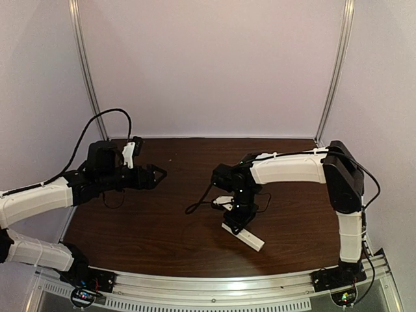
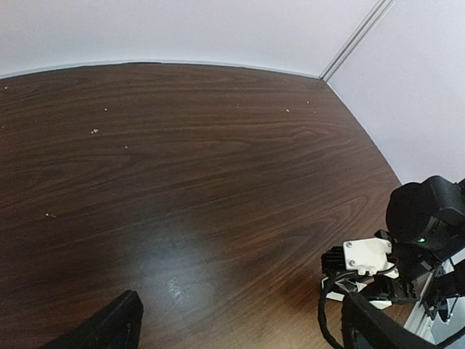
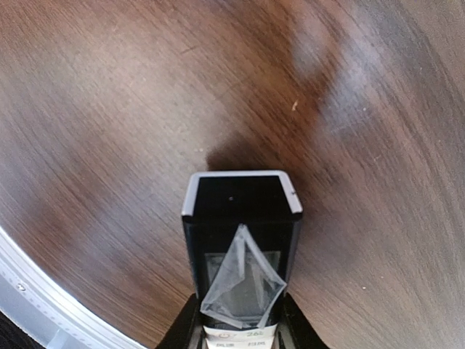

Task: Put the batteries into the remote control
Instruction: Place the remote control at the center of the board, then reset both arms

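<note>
The remote control [image 1: 245, 236] is a slim white bar low on the dark table, right of centre. My right gripper [image 1: 236, 217] points down onto its far end. In the right wrist view the remote [image 3: 242, 198] fills the space between my fingers [image 3: 186, 327], dark end facing away, with a loose clear film peeling off it. The right gripper [image 3: 240, 336] is shut on it. My left gripper [image 1: 156, 174] hovers open and empty over the left of the table, with nothing between its fingertips [image 2: 116, 320]. A sliver of the remote [image 2: 336, 294] shows in the left wrist view. No batteries are in view.
The brown wooden table [image 1: 162, 227] has a metal rail [image 1: 214, 286] along its near edge and pale walls behind and at both sides. A black cable [image 1: 198, 205] loops in the air left of the right gripper.
</note>
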Robot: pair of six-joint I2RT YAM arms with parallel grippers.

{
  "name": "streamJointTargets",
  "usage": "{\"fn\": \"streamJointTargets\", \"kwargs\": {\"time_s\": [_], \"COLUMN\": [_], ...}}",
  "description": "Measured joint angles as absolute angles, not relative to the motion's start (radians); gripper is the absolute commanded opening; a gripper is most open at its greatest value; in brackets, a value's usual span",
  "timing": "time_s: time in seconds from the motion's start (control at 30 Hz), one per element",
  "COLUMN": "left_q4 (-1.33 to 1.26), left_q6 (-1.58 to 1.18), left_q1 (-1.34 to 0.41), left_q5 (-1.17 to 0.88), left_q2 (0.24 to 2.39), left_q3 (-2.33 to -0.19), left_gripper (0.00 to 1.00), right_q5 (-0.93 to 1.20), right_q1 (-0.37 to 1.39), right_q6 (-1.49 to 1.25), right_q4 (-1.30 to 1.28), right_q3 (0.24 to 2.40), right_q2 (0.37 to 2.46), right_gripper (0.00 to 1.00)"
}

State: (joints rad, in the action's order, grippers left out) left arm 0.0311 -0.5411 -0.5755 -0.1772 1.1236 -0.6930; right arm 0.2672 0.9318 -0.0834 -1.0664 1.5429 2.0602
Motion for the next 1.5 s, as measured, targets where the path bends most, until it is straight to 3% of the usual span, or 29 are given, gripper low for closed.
{"fn": "streamJointTargets", "kwargs": {"time_s": [0.27, 0.33, 0.57, 0.7, 1.17, 1.5], "left_q4": [0.016, 0.017, 0.041, 0.09, 0.316, 0.339], "left_q6": [-0.546, -0.547, -0.555, -0.557, -0.49, -0.459], "left_q1": [-0.551, -0.548, -0.546, -0.546, -0.469, -0.465], "left_q5": [-0.228, -0.237, -0.271, -0.282, -0.345, -0.403], "left_q2": [1.159, 1.166, 1.188, 1.207, 1.404, 1.466], "left_q3": [-0.692, -0.692, -0.709, -0.77, -1.195, -1.102], "left_gripper": [0.97, 0.97, 0.98, 0.97, 0.97, 0.97], "right_q5": [0.281, 0.288, 0.335, 0.371, 0.47, 0.501], "right_q1": [0.932, 0.933, 0.934, 0.916, 0.59, 0.418], "right_q6": [-0.077, -0.081, -0.101, -0.122, -0.234, -0.321], "right_q4": [-1.079, -1.076, -1.034, -0.973, -0.529, -0.259], "right_q3": [1.552, 1.552, 1.554, 1.547, 1.182, 0.822], "right_q2": [2.074, 2.074, 2.063, 1.984, 1.448, 1.21], "right_gripper": [0.51, 0.63, 0.8, 0.99, 1.0, 1.0]}}
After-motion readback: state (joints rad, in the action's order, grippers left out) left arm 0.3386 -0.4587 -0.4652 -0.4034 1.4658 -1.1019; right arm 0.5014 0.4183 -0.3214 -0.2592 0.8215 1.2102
